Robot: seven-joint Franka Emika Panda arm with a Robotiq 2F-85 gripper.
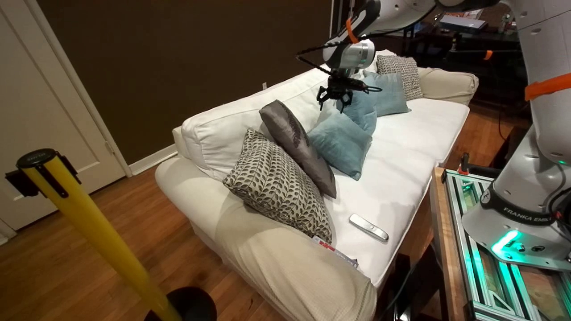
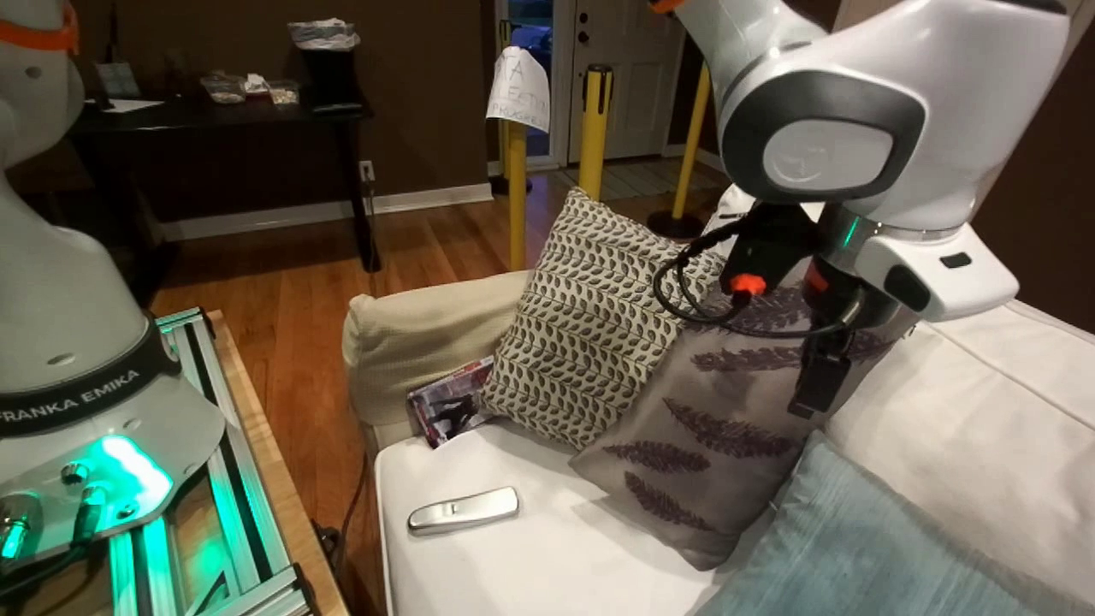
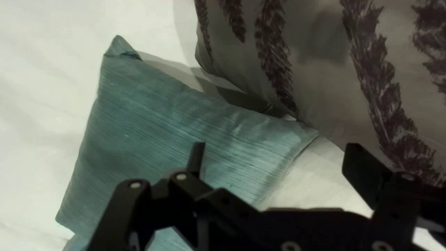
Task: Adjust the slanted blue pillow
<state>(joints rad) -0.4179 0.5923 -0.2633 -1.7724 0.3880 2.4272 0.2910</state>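
Note:
The slanted blue pillow point(image 1: 341, 141) lies tilted on the white sofa, one corner pointing to the seat front. Part of it shows at the lower right in an exterior view point(image 2: 881, 547). In the wrist view the pillow point(image 3: 167, 122) fills the middle left, its right corner against the grey pillow. My gripper point(image 1: 332, 107) is open and empty above the pillow's back part, near the backrest. In the wrist view the gripper point(image 3: 276, 150) has one finger over the blue fabric and one right of its edge. More blue fabric point(image 1: 390, 93) lies behind it along the sofa.
The dark grey pillow point(image 1: 299, 145) with feather print stands beside the blue one, and a leaf-patterned pillow point(image 1: 281, 187) leans on the armrest. A silver remote-like object point(image 1: 369, 228) lies on the seat. The white backrest point(image 1: 232, 122) rises behind the pillows.

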